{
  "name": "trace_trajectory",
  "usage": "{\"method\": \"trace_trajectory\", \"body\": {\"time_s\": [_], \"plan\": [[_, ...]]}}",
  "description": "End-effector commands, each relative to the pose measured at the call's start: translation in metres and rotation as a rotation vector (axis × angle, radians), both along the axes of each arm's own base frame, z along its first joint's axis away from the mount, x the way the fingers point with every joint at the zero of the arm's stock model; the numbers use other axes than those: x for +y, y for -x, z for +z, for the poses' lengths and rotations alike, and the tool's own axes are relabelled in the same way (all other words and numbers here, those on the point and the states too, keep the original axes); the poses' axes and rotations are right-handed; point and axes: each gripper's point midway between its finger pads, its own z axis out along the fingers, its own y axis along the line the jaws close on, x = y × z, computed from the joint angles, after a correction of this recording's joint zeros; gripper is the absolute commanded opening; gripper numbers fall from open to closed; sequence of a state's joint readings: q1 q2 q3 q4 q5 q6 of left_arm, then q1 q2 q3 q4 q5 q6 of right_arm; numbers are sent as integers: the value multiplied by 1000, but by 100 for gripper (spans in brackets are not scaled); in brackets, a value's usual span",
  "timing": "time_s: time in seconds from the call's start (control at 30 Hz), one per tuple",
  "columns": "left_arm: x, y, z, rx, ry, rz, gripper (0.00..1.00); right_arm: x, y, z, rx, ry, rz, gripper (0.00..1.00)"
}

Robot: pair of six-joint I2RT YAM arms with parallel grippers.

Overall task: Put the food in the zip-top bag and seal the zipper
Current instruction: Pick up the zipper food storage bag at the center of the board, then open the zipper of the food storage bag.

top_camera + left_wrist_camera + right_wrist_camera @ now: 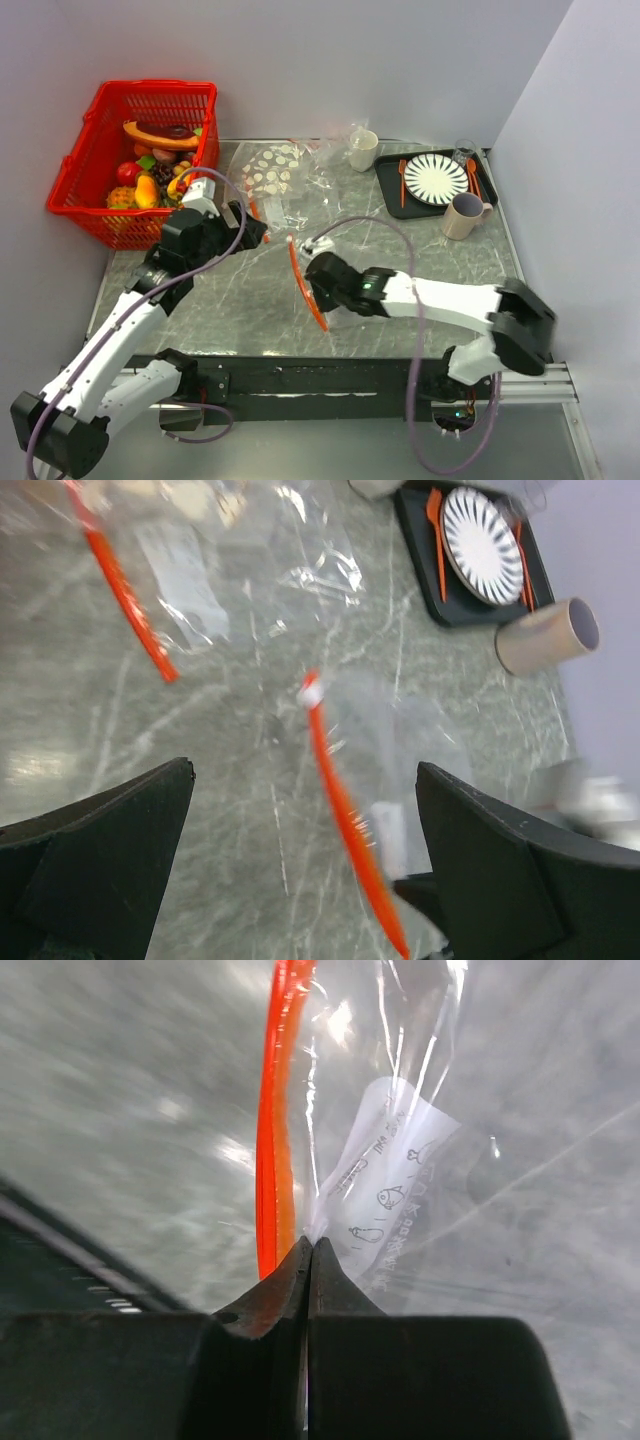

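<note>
The plain clear zip-top bag (322, 240) lies mid-table, with its orange-red zipper (306, 284) raised on edge. My right gripper (318, 268) is shut on the bag's film right beside the zipper. The right wrist view shows the pinch (311, 1245), the zipper (275, 1120) and the bag's white printed label (385, 1195). My left gripper (250, 228) is open and empty, just left of the bag. In the left wrist view its fingers (100, 850) are short of the zipper (345, 810). The food (150, 170) is in the red basket (75, 205).
A clear bag printed with white dots (275, 170), with its own orange strip (125, 595), lies behind. A white cup (362, 150) stands at the back. A black tray (392, 195) holds a striped plate (435, 180) and orange cutlery. A beige mug (462, 215) stands beside it.
</note>
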State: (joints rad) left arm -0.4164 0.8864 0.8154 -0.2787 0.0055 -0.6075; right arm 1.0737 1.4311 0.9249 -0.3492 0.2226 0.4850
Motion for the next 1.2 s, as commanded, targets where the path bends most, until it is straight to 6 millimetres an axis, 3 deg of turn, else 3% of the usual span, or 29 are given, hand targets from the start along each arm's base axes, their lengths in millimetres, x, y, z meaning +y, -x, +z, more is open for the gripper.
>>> {"method": "trace_trajectory", "body": {"time_s": [0.0, 0.03, 0.17, 0.33, 0.53, 0.63, 0.87, 1.17], "plan": [[-32, 2, -3, 18, 132, -116, 99, -3, -17, 67, -88, -211, -86, 0], [-38, 4, -11, 39, 139, -149, 98, -9, -24, 79, -98, -250, -109, 0], [-54, 7, -9, 41, 182, -224, 99, -12, -37, 105, -94, -431, -156, 0], [-73, 13, 7, 5, 280, -330, 99, -10, -31, 139, -103, -690, -73, 0], [-91, 16, 35, -6, 394, -417, 98, -7, -23, 141, -115, -724, -8, 0], [-96, 12, 39, 8, 405, -430, 94, -6, -17, 148, -129, -760, 32, 0], [-104, 7, 30, 42, 423, -453, 82, -7, -16, 148, -138, -757, 43, 0], [-108, 5, 27, 52, 416, -455, 77, -3, -15, 145, -125, -753, 57, 0]]}}
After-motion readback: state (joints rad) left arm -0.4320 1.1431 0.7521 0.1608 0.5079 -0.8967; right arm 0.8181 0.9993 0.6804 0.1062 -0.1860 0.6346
